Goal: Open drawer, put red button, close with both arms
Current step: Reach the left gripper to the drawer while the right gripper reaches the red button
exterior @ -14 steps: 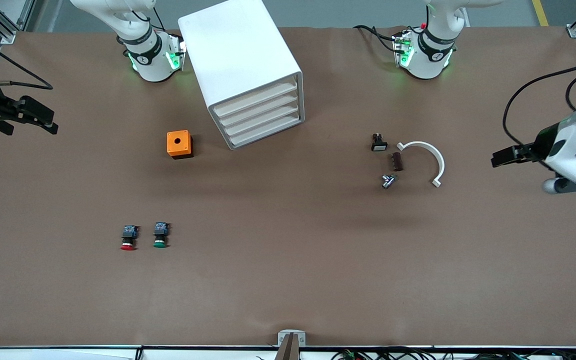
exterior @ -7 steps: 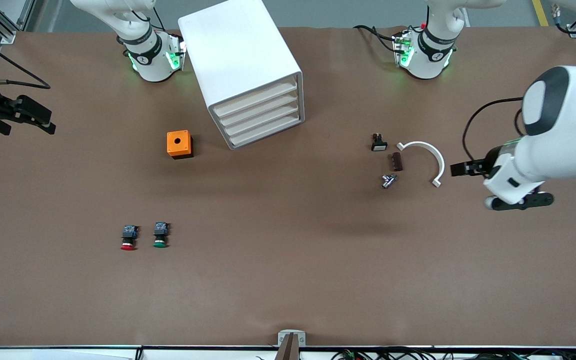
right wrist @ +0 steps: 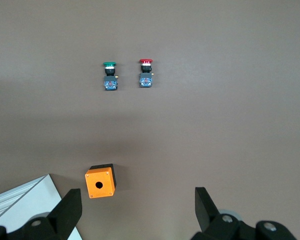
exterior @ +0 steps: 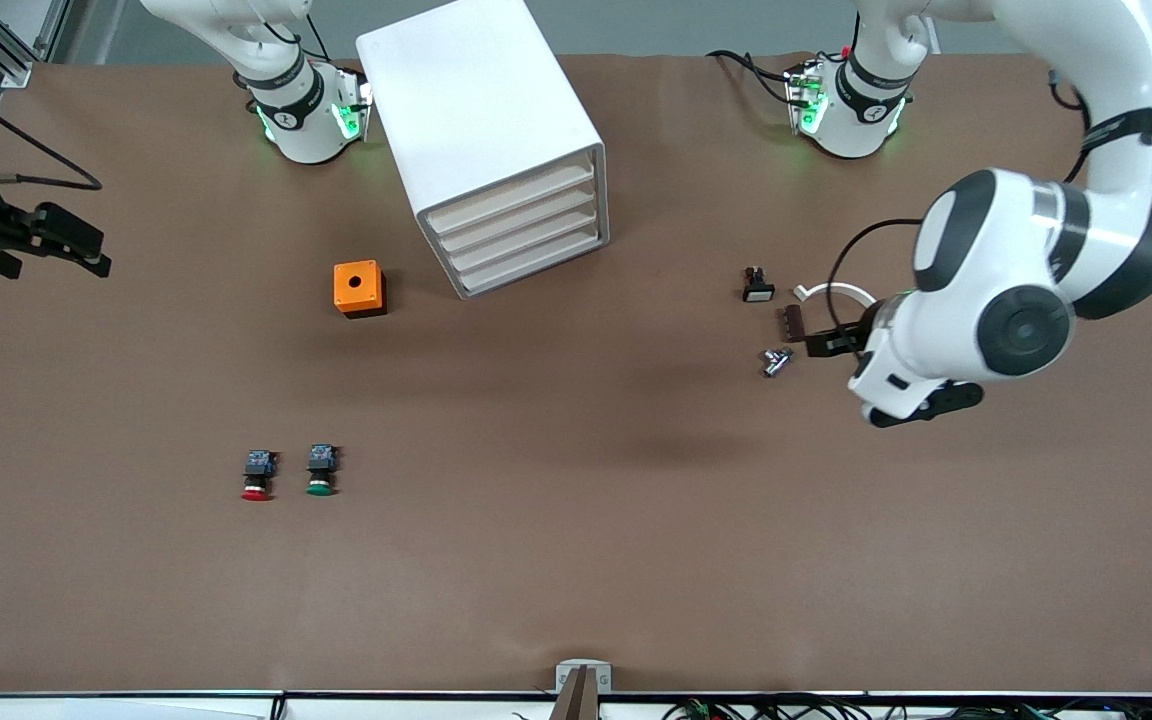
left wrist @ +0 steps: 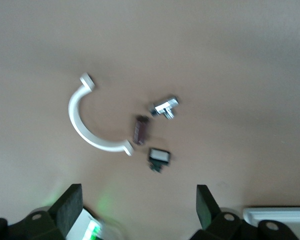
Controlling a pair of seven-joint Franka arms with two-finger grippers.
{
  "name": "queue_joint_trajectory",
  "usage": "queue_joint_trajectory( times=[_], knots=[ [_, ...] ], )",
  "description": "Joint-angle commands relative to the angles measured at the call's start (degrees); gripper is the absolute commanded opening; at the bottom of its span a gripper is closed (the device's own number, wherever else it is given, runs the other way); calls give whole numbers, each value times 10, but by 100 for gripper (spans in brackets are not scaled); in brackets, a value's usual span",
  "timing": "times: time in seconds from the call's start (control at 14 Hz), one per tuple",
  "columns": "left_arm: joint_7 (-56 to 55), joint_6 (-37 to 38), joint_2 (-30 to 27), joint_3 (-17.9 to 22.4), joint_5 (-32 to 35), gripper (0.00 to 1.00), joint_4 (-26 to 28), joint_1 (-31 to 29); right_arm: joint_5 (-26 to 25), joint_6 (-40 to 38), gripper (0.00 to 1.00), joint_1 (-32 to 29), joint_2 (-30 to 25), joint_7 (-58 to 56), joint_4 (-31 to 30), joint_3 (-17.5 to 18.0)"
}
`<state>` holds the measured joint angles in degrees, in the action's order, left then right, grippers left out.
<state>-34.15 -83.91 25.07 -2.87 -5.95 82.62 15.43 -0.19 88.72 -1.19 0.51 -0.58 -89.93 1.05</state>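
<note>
The red button (exterior: 256,478) lies on its side in the lower left of the front view, long axis running toward and away from the front camera, red cap facing that camera and black-and-blue body facing the robots' bases. The green button (exterior: 320,472) lies just beside it, apart, aligned the same way. The orange box (exterior: 359,288) with a round top hole sits farther up the frame. The white drawer cabinet (exterior: 492,135) stands at upper centre, all four drawers shut.

The left gripper (exterior: 804,338), fingers spread and empty, hangs over the small parts at centre right: a metal fitting (exterior: 776,361), a brown block (left wrist: 141,129), a black switch (exterior: 758,286) and a white curved bracket (left wrist: 90,120). The right gripper (exterior: 76,245), fingers spread and empty, hovers at the frame's left edge.
</note>
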Motion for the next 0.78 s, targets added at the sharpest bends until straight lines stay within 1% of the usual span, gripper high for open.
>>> queue_joint_trajectory(
  times=[0.0,0.14,0.28,0.43,0.57,0.71],
  knots=[
    [-89,42,48,3,-51,100,-52,13,-7,14,100,-4,39,-7,11,1],
    [-178,42,69,3,-110,100,-52,15,-6,25,100,-7,85,-7,12,0],
    [-285,41,92,2,-164,100,-57,20,-5,63,100,-17,107,-7,11,1],
    [-373,41,117,0,-188,100,-71,31,-7,88,100,-9,131,1,10,1],
    [-426,40,140,0,-232,100,-91,37,-3,128,100,-8,162,17,4,2],
    [-504,39,160,-1,-271,100,-109,41,3,160,100,-8,195,28,0,2]
  ],
)
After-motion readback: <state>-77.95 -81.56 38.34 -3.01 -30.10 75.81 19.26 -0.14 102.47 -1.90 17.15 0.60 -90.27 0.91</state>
